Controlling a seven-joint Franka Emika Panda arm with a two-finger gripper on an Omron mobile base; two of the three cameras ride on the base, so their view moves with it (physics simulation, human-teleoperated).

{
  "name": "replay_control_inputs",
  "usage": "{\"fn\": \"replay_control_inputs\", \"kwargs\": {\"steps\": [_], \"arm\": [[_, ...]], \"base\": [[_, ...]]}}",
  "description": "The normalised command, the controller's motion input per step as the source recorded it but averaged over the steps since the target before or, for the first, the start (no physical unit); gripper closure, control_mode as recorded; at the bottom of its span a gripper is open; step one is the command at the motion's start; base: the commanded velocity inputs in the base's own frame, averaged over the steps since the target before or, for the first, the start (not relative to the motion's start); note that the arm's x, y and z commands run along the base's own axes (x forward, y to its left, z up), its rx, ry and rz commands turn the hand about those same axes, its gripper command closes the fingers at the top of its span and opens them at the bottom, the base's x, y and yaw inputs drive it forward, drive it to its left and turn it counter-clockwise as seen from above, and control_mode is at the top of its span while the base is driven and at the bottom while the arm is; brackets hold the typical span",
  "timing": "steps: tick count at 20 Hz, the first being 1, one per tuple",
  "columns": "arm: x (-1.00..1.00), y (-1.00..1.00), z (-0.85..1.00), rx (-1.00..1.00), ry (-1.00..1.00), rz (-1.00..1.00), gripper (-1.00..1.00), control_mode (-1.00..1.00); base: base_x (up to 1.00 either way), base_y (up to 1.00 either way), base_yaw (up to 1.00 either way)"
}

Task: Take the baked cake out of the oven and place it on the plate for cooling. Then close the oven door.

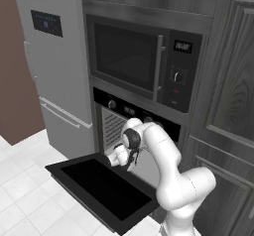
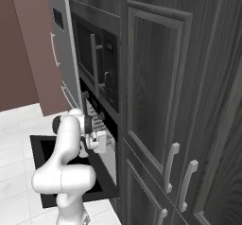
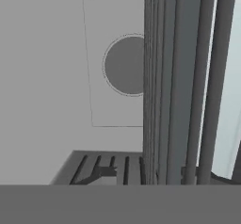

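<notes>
Far to the left of the fingers stands the grey refrigerator (image 1: 54, 56), well clear of the work. Nearer, below and behind the fingers, the oven door (image 1: 99, 190) lies folded down flat, so opening is done. Lifting out the cake, setting it on the plate and shutting the door all appear left to do. The arm (image 1: 163, 150) reaches over the door into the mouth of the oven (image 1: 126, 112), under the microwave (image 1: 129, 56). Whether the fingers are spread or closed, and on what, I cannot tell, nor where the cake sits. Close ahead of the fingers run the grey rack bars (image 3: 179, 77), crowding one side of the hand view. Beyond them is the back wall with its round fan plate (image 3: 124, 65), and a slotted grate (image 3: 108, 169) lies lower down. Room inside looks tight between bars and walls, and the door's front edge juts out toward the base. To the right of the fingers the tall dark cabinets (image 1: 223, 106) close that side off, so the open way out is back over the door.
</notes>
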Motion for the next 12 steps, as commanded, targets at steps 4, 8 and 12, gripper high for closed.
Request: {"fn": "replay_control_inputs", "kwargs": {"steps": [4, 8, 12], "arm": [[0.00, 0.06, -0.09, 0.13, 0.05, 0.00, 1.00, -1.00], [-0.06, 0.20, -0.18, 0.12, 0.06, 0.00, 1.00, -1.00], [-0.21, 0.33, -0.28, 0.12, 0.09, 0.00, 1.00, -1.00]], "base": [[0.00, 0.00, 0.00], [0.00, 0.00, 0.00], [0.00, 0.00, 0.00]]}}
